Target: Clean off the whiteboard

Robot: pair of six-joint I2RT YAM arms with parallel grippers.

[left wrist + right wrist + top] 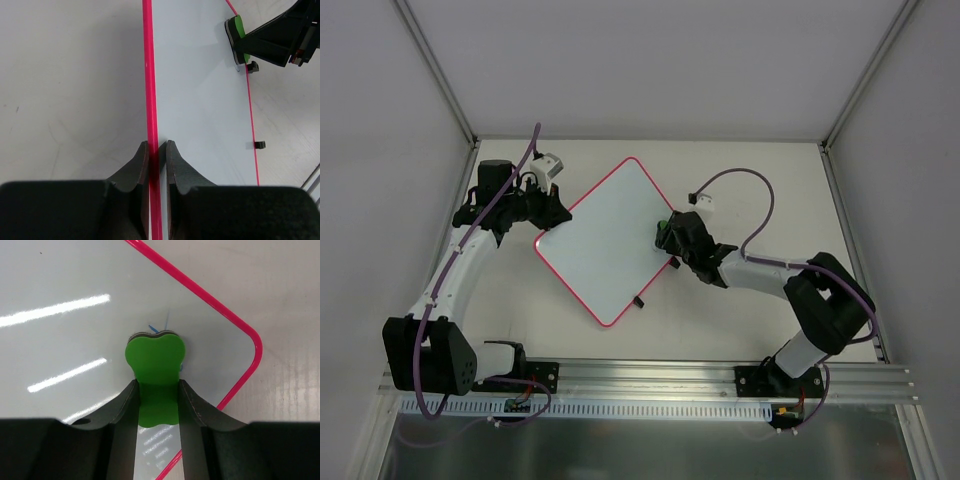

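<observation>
Both clamped: L gripper (157, 146) pinches whiteboard (200, 125) rim, R gripper (157, 383) nips green eraser (156, 354) near board's corner.

Whiteboard (75, 300) glossy, smooth, light-streaked; eraser (156, 360) matt green; fingers (125, 410) matt black plastic.

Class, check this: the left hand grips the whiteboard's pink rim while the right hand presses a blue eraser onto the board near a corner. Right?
No: the eraser in the right hand is green, as the right wrist view shows. The left hand does grip the whiteboard rim.
</observation>
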